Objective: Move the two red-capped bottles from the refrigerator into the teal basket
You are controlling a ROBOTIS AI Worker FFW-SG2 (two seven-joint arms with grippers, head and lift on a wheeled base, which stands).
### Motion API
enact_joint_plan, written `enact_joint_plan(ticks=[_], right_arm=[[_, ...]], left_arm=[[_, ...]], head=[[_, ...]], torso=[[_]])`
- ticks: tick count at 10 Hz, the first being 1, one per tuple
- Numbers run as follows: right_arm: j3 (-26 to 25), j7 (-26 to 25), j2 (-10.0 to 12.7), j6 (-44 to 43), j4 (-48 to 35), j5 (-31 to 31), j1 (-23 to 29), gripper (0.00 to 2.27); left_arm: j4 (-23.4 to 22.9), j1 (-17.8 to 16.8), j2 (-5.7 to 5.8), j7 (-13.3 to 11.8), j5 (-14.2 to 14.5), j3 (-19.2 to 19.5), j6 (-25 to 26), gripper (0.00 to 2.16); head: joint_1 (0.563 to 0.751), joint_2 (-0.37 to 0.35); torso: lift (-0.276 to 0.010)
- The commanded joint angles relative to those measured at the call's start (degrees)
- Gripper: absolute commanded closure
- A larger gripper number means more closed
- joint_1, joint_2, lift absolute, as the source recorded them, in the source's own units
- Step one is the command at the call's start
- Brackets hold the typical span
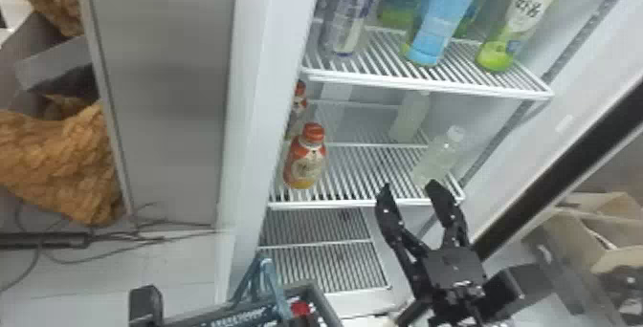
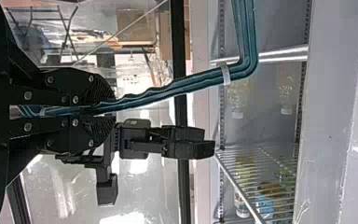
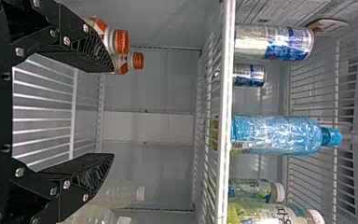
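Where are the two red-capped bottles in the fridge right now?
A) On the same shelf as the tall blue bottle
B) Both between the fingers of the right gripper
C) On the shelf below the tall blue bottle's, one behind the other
C: the front bottle stands at the left of the lower shelf, with the rear bottle behind it, while the blue bottle is one shelf up.

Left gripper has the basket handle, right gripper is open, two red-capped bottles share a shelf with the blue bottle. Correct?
Wrong shelf: per the head view, the two red-capped bottles stand on the shelf below the blue bottle. Rest holds: left gripper has the basket handle, right gripper is open.
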Motion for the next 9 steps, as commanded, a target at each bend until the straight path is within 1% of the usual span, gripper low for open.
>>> enact_joint_plan(ticks=[1, 5, 9], right_arm=[[-0.1, -0.2, 0.0, -0.3, 1.0, 0.8, -0.1, 0.41], [0.0, -0.4, -0.2, 2.2, 2.4, 0.0, -0.5, 0.42], [0.6, -0.4, -0.5, 2.5, 3.5, -0.3, -1.2, 0.42]], left_arm=[[0.0, 0.1, 0.01, 0.0, 0.1, -0.2, 0.0, 1.08], [0.0, 0.1, 0.01, 0.1, 0.1, -0.4, 0.1, 1.08], [0.0, -0.4, 0.18, 0.2, 0.8, -1.8, 0.0, 1.08]], head=[[0.695, -0.350], [0.695, -0.350], [0.695, -0.350]], torso=[[-0.228], [-0.228], [-0.228]])
